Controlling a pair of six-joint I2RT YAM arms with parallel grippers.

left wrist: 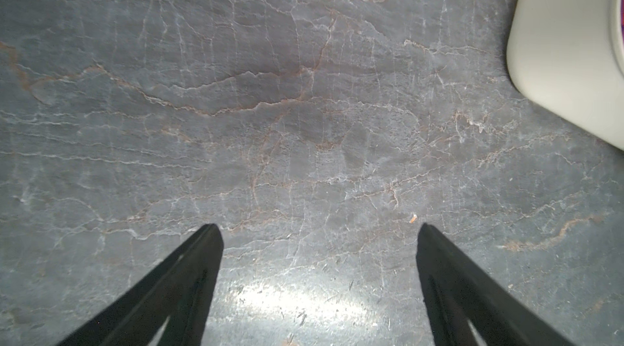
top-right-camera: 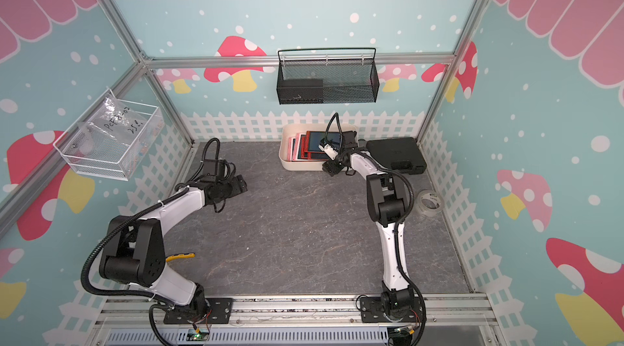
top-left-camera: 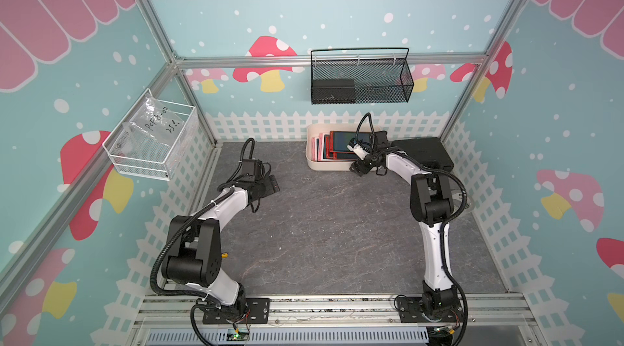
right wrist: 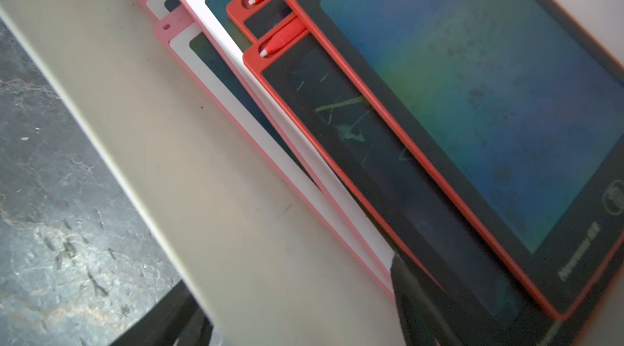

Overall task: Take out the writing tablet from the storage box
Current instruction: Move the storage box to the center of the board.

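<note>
Currently I'm on the reach-in: my right gripper straddles the near wall of the storage box, jaws spread and pinching nothing, with one finger at a corner of the writing tablets fanned inside the box. Next, I judge, it must close on that wall and pull the box forward. My left gripper hangs spread and empty beside the box.

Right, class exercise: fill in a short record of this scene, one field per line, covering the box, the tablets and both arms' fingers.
storage box: cream tub at the back, next to a black case
red tablets: overlapped atop pink tablets, all inside the box
right gripper: fingers apart, one at the tablets' edge
left gripper: fingers apart above bare tabletop
tablet removed: not yet
</note>
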